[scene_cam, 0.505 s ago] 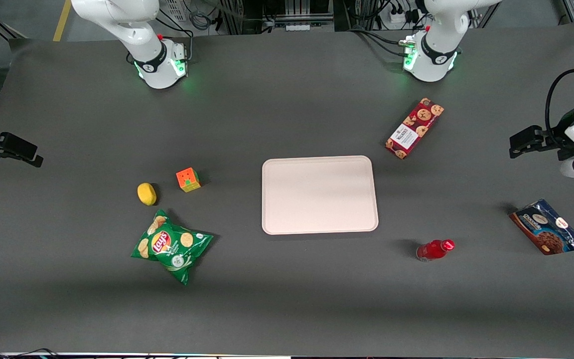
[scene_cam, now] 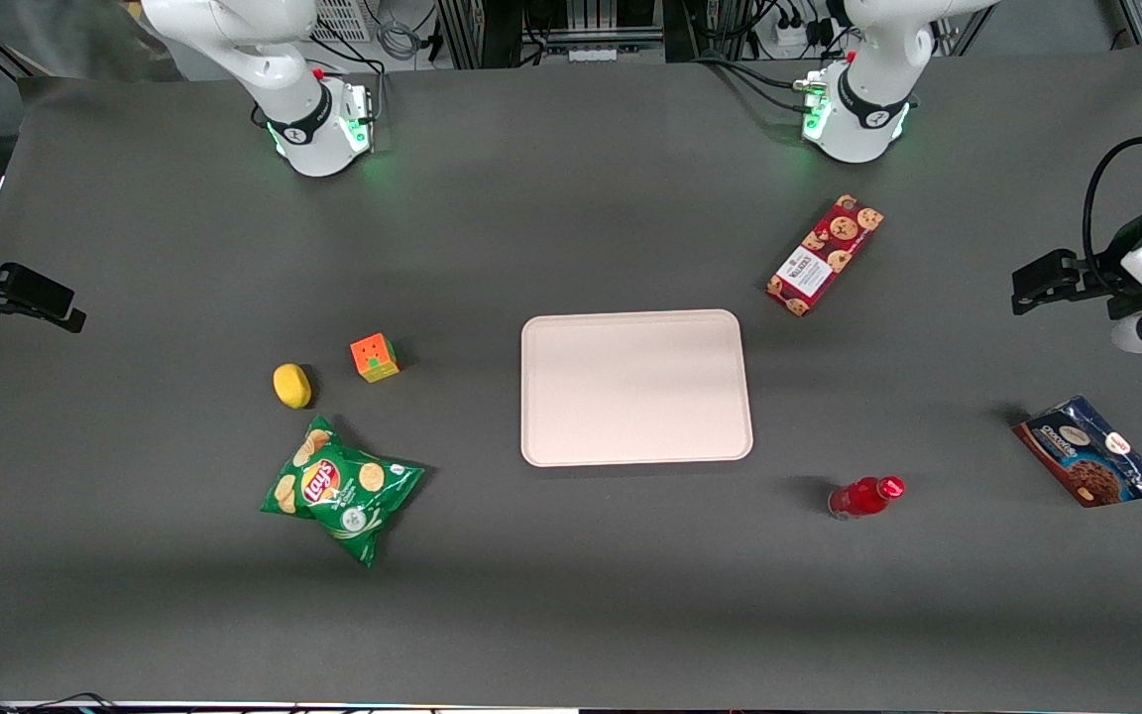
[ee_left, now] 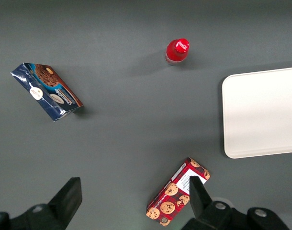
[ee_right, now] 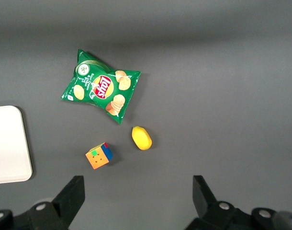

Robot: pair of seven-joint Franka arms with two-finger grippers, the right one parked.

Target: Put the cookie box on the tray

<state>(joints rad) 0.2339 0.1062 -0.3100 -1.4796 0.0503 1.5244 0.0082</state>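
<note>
Since the front view puts the cookie box [scene_cam: 1088, 451] flat on the bench [scene_cam: 571, 615] at the working arm's end, well apart from the tray [scene_cam: 635, 388] and nearer the camera than my pincer [scene_cam: 1032, 283], I would swing over it before descending, steering past the red box [scene_cam: 825, 255]. From the left wrist view, my pincer [ee_left: 134, 194] hangs spread wide and empty, the cookie box [ee_left: 46, 91] lying skewed, so I'd turn to span its narrow side. Against the earlier front frame, nothing on the bench has shifted; the arm barely moved.

A red box of cookies [scene_cam: 825, 255] lies on the table. A red bottle [scene_cam: 865, 496] lies nearer the camera. A green chip bag [scene_cam: 341, 490], a lemon [scene_cam: 291, 385] and a cube [scene_cam: 375, 357] sit together.
</note>
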